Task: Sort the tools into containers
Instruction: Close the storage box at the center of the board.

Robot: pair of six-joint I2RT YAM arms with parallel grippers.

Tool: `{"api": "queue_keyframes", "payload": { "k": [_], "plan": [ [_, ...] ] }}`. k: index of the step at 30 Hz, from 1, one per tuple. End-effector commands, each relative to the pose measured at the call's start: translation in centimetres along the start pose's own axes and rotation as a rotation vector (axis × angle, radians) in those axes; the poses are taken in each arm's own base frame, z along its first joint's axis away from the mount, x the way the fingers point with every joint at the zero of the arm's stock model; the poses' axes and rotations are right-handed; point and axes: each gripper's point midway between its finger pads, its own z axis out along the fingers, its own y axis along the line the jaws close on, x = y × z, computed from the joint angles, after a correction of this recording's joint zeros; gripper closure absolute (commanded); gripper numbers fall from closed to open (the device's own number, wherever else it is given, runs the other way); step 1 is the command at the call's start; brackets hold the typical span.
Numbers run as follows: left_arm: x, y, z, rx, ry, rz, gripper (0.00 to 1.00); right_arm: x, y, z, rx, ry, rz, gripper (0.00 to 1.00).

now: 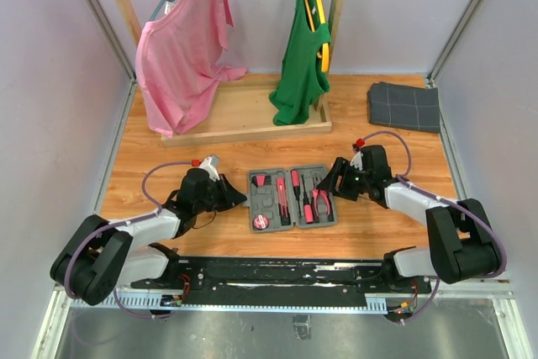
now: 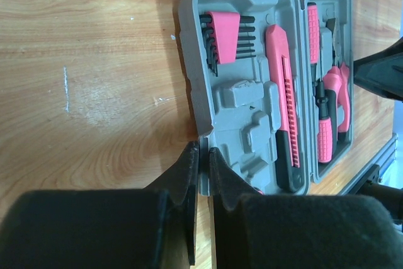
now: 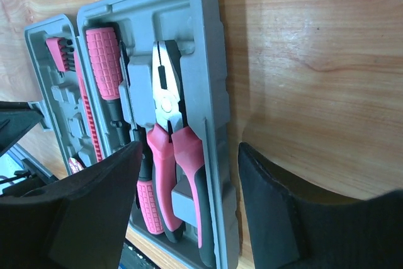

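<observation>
The grey tool case [image 1: 271,171] lies open at the table's middle, both halves flat. It holds pink-and-black tools: pliers [image 3: 165,114], a screwdriver [image 3: 102,61], a long pink knife [image 2: 283,99], a hex key set [image 2: 223,36] and a small round red piece [image 1: 261,222]. My left gripper [image 1: 242,200] is shut on the small grey latch tab on the outer edge of the case's left half, which is pinched between its fingers in the left wrist view [image 2: 203,159]. My right gripper [image 1: 334,181] is open, its fingers [image 3: 267,187] straddling the right half's outer rim [image 3: 214,61] next to the pliers.
A wooden clothes rack [image 1: 252,115] stands at the back with a pink shirt [image 1: 181,48] and a green shirt [image 1: 301,65]. A dark grey folded cloth [image 1: 403,105] lies at the back right. Bare wood shows on both sides of the case.
</observation>
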Motion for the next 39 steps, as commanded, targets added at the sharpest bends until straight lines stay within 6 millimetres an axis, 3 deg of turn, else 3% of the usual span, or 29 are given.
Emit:
{"api": "queue_keyframes", "payload": {
  "k": [1,10,22,39],
  "plan": [
    [2.2,1.7,0.1,-0.061,0.056,-0.004,1.0,0.2,0.3,-0.2,-0.044,0.018,0.026,0.36],
    [2.4,1.7,0.4,-0.058,0.064,0.005,0.99,-0.2,3.3,-1.4,-0.186,0.021,-0.038,0.38],
    [2.3,1.3,1.2,-0.038,0.061,-0.009,0.99,-0.7,5.1,-3.5,-0.21,0.011,-0.069,0.39],
    [4.4,-2.3,3.3,0.023,0.113,0.017,0.99,-2.1,9.8,-6.5,-0.303,-0.018,-0.158,0.39]
  ]
}}
